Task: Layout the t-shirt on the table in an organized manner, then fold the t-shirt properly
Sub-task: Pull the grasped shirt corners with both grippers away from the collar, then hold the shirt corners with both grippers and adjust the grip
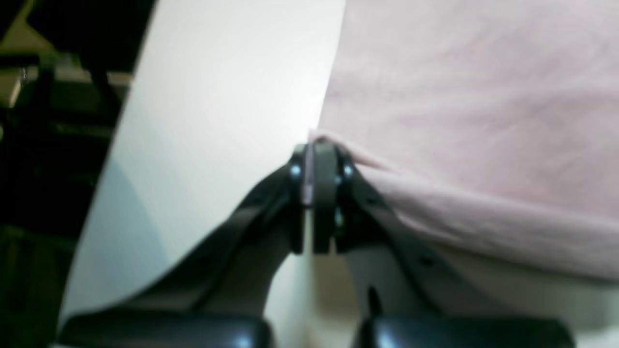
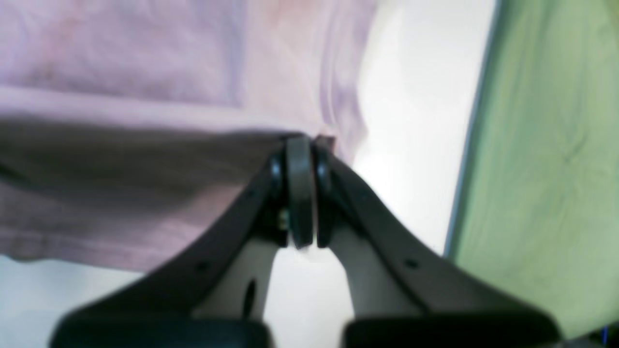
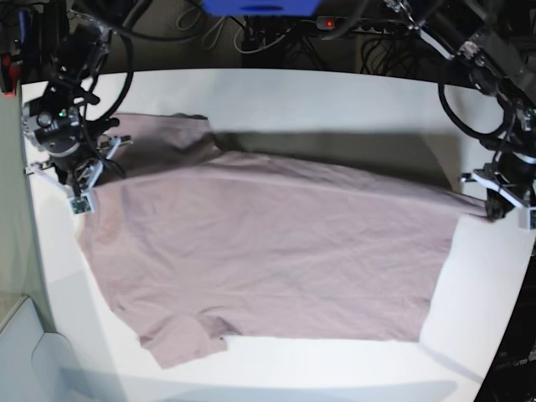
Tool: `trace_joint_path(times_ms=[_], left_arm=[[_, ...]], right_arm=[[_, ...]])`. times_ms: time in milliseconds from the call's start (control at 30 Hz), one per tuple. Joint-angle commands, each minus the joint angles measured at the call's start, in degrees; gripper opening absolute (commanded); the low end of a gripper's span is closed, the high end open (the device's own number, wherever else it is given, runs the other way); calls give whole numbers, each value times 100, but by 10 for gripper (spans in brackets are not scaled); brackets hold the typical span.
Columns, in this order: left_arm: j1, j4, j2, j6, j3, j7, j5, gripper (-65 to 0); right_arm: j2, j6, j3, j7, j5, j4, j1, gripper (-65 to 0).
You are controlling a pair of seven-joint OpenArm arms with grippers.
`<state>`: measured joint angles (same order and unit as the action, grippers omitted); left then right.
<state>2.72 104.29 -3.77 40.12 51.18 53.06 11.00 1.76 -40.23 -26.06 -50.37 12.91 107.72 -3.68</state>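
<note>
The mauve-pink t-shirt [image 3: 268,251] is spread wide across the white table [image 3: 335,92], one short sleeve [image 3: 180,343] at the near left. Its far edge is raised and casts a shadow on the table. My left gripper [image 3: 488,203], at the right of the base view, is shut on a corner of the shirt. In the left wrist view my left gripper [image 1: 312,145] pinches that corner, with cloth [image 1: 483,121] stretching right over the table [image 1: 217,121]. My right gripper [image 3: 90,182] is shut on the shirt's left edge. In the right wrist view my right gripper [image 2: 302,145] pinches the cloth [image 2: 145,72].
Cables and a blue box [image 3: 260,7] lie behind the table's far edge. A green surface [image 2: 546,145] lies past the table edge beside my right gripper. Dark framework [image 1: 48,121] stands beyond the table edge by my left gripper.
</note>
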Motion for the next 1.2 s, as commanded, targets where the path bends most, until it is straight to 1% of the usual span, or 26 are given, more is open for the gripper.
trace_joint_path(times_ms=[0, 100, 267, 367, 533, 667, 933, 1167], left_arm=[[137, 11, -76, -12, 3, -141, 64, -640], [304, -315, -76, -12, 3, -141, 64, -640], [427, -842, -85, -12, 3, -202, 64, -638], [603, -1238, -243, -12, 3, -211, 64, -638], [866, -1853, -533, -12, 3, -211, 64, -638], [945, -1924, -594, -12, 12, -211, 64, -638], [1051, -1932, -568, -12, 3, -211, 64, -637], [1060, -1932, -586, -12, 3, -220, 64, -637]], right_arm=[[-40, 23, 53, 92, -47, 98, 74, -650], [-40, 23, 167, 74, -47, 81, 206, -650], [-48, 23, 176, 101, -38, -297, 443, -650], [-154, 23, 184, 109, -38, -535, 566, -650], [-233, 23, 184, 109, -38, -711, 751, -650], [-339, 23, 193, 74, -38, -693, 847, -650], [-321, 23, 211, 109, -38, -737, 1006, -650], [-339, 23, 211, 118, -38, -1247, 1208, -650]])
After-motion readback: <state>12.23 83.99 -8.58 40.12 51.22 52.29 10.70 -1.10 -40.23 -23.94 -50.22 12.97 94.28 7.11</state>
